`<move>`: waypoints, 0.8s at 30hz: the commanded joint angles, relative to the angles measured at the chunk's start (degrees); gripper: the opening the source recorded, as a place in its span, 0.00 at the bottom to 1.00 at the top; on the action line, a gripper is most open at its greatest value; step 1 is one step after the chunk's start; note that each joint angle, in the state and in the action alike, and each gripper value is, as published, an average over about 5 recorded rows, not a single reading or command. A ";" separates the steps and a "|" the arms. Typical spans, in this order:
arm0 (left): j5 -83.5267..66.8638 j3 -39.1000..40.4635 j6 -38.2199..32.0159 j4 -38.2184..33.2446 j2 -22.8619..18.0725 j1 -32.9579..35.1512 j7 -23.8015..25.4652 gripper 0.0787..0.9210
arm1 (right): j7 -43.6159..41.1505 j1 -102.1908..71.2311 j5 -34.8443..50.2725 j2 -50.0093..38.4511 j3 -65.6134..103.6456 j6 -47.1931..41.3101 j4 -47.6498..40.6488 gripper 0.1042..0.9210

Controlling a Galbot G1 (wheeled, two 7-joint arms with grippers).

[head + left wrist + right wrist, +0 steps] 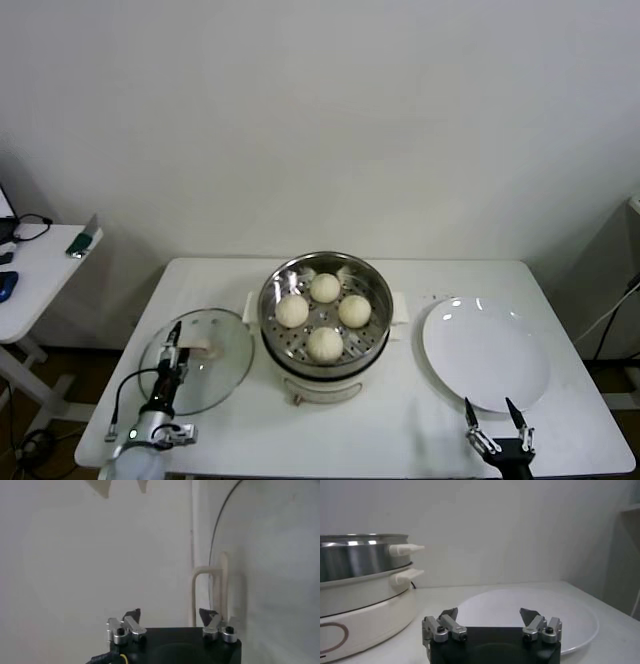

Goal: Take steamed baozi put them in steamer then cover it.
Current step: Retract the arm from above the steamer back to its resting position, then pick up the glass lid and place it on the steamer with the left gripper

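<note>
White tabletop (400, 420) is carrying the whole setup, standing in front of a plain pale wall.

Left gripper (175, 340) is hovering directly over the cover (215, 375), close above its cream-white bar handle (205, 350). Its fingers are standing apart in the left wrist view (170, 615), with nothing between them, and the handle (210, 592) is showing beyond the fingertips, off to one side of the gap. The cover is lying flat on the table just beside the steamer (325, 355), on the robot's left; whether the two rims are touching cannot be told.

Right gripper (492, 412) is waiting at the near right part of the table, at the near edge of the white plate (500, 350). Its fingers are likewise spread and gripping nothing, as the right wrist view (490, 615) is showing, with the plate (560, 615) lying just ahead of them and the steamer (365, 580) standing to one side.

Steamer position: centre of the table, uncovered. Four steamed baozi (325, 315) are sitting inside its perforated steel basket, arranged in a diamond, close together. The basket is resting on the cream-white base, whose side handles are projecting outward.

A second white table (30, 280) is standing well apart on the robot's left, bearing a few small items.
</note>
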 commanded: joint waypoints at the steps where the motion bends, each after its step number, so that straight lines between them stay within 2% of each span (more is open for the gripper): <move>1: 0.50 0.40 0.46 1.93 -0.03 -1.71 0.81 0.73 | 0.04 -0.19 -0.39 0.37 0.05 0.17 0.25 0.88; 19: -1.34 0.29 1.10 0.88 -0.90 -0.73 1.12 0.12 | -0.26 0.14 -0.87 1.04 -0.04 0.13 0.90 0.88; 24: -5.61 -0.17 1.75 -6.37 -0.04 1.18 3.14 0.07 | -0.43 -0.09 -1.02 1.34 0.09 0.11 1.69 0.88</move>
